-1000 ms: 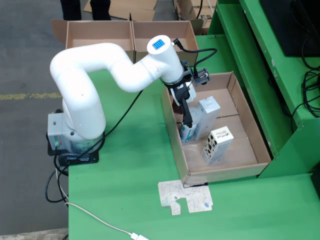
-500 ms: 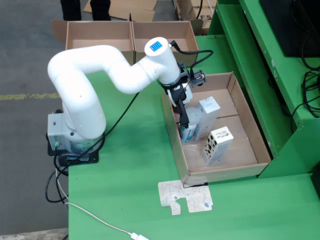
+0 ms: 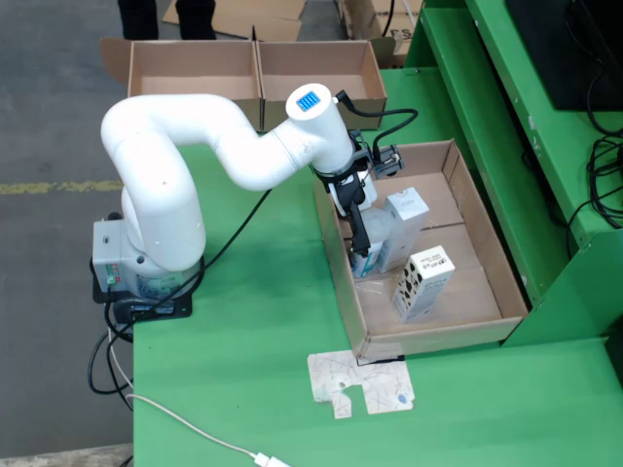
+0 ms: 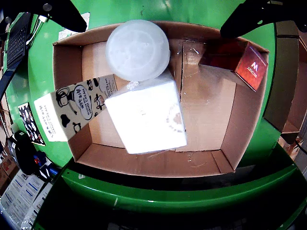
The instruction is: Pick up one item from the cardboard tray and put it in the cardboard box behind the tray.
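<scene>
The translucent white round-lidded plastic container stands upright inside the shallow brown cardboard tray, against its wall at nine o'clock in the fixed view and at twelve o'clock in the wrist view. It is touched on one side by the tall white rectangular carton, whose smooth top looks to be covered in clear film. A carton printed with black cartoon figures leans at nine o'clock of that in the wrist view. A glossy red box is set apart at two o'clock.

The black two-fingered gripper is held above the lid with its fingers spread wide, nothing being pinched. The approach to a grasp is judged to be in hand, so nothing has yet been lifted.

For the next move a further descent would be called for, with the jaws brought down either side of the round body and then closed. The rounded plastic may slip, and the touching carton may be nudged.

The open brown cardboard box is seen at twelve o'clock beyond the tray, on the green table.
</scene>
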Robot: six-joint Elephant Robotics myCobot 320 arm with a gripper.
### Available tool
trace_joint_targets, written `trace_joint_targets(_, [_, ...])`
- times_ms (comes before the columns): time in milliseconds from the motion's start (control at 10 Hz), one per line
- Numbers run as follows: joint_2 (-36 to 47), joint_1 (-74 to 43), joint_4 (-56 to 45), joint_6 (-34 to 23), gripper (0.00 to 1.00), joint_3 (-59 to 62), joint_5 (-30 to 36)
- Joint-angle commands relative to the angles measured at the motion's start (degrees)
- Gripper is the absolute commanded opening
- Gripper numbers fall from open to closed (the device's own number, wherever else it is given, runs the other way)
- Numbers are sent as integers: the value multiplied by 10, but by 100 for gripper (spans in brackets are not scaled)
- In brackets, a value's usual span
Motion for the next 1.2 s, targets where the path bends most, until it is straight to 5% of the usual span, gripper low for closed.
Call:
trace_joint_targets(0, [-36,-3,26,-7,100,34,5])
trace_joint_targets(1100, [-49,-4,36,-18,100,40,3])
